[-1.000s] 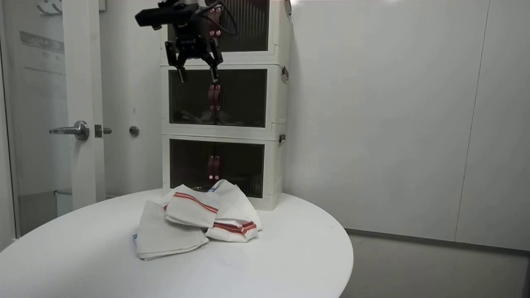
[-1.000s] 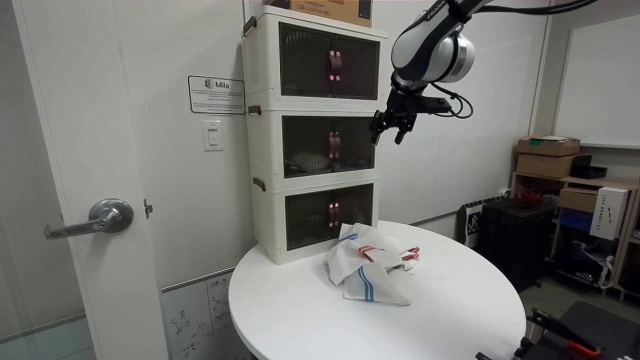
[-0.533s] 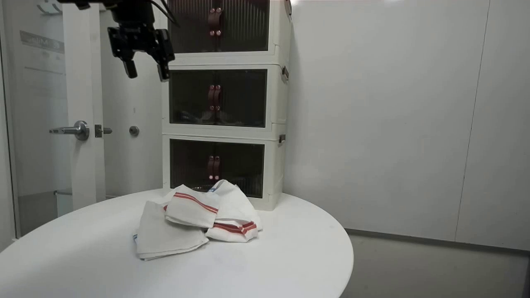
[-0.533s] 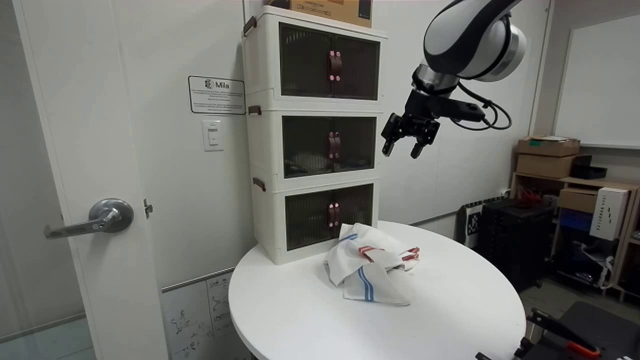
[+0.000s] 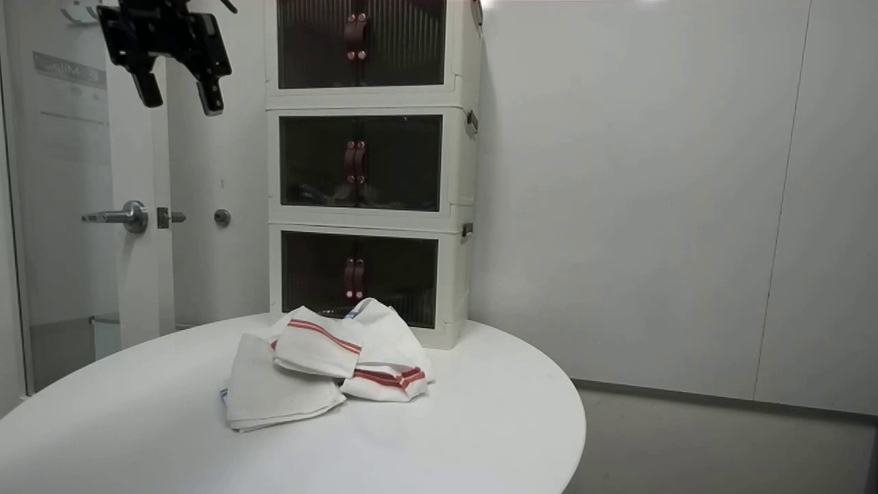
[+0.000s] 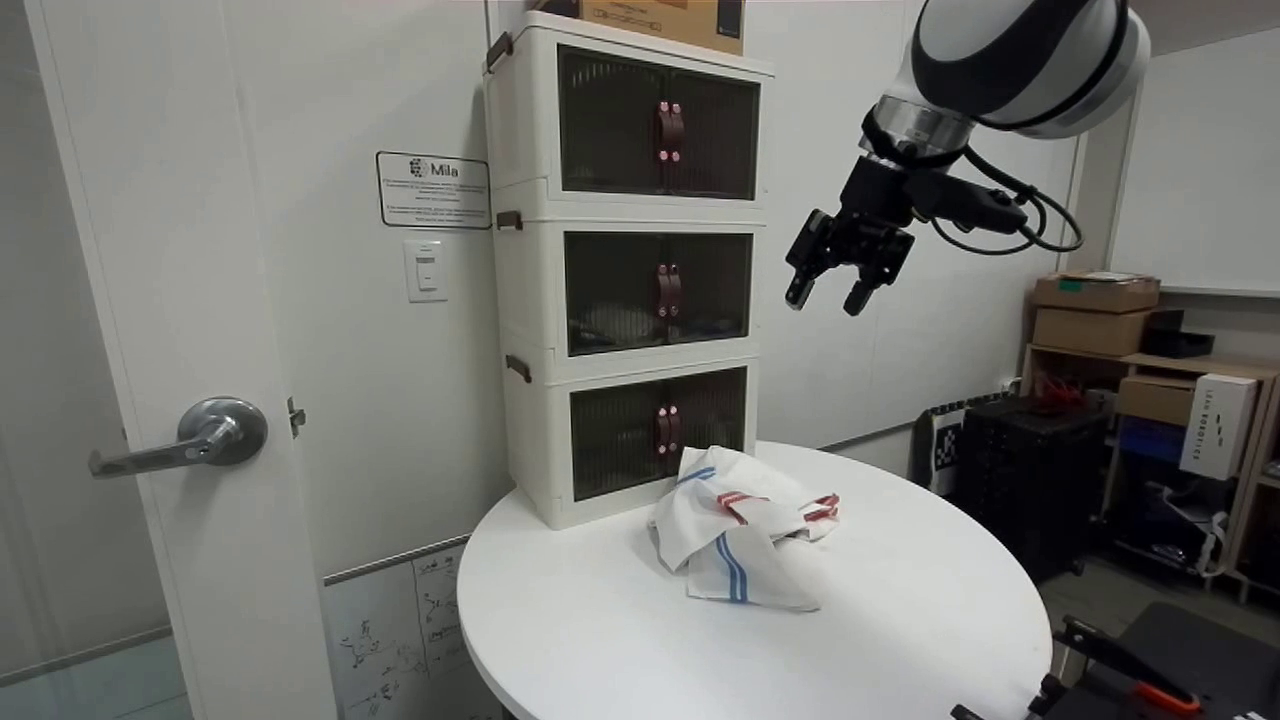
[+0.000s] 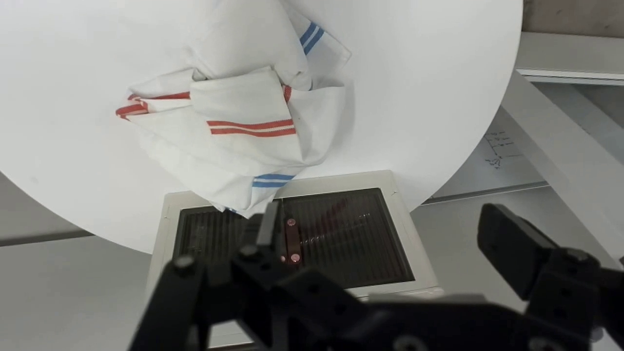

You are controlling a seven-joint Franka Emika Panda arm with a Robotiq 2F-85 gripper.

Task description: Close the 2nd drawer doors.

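Note:
The 2nd drawer doors are dark see-through panels with dark red handles in the middle tier of the white cabinet [image 5: 461,274], and they show in both exterior views [image 5: 398,165] [image 6: 615,290]. They lie flush in their frame with the handles side by side, and look closed. My gripper [image 5: 182,99] is open and empty, in the air in front of the cabinet and apart from the doors. It also shows open in an exterior view [image 6: 828,298] and in the wrist view [image 7: 382,224]. The wrist view shows the bottom tier's doors [image 7: 351,239]; the gripper hides the middle tier there.
A crumpled white cloth with red and blue stripes [image 5: 315,357] lies on the round white table [image 5: 480,425], against the cabinet's base. A cardboard box [image 6: 660,22] sits on the cabinet. A room door with a metal handle [image 6: 220,430] stands beside it.
My gripper has moved away from the cabinet, leftward in an exterior view where it was in front of the cabinet, and rightward in an exterior view. It stays open. Doors and cloth look unchanged.

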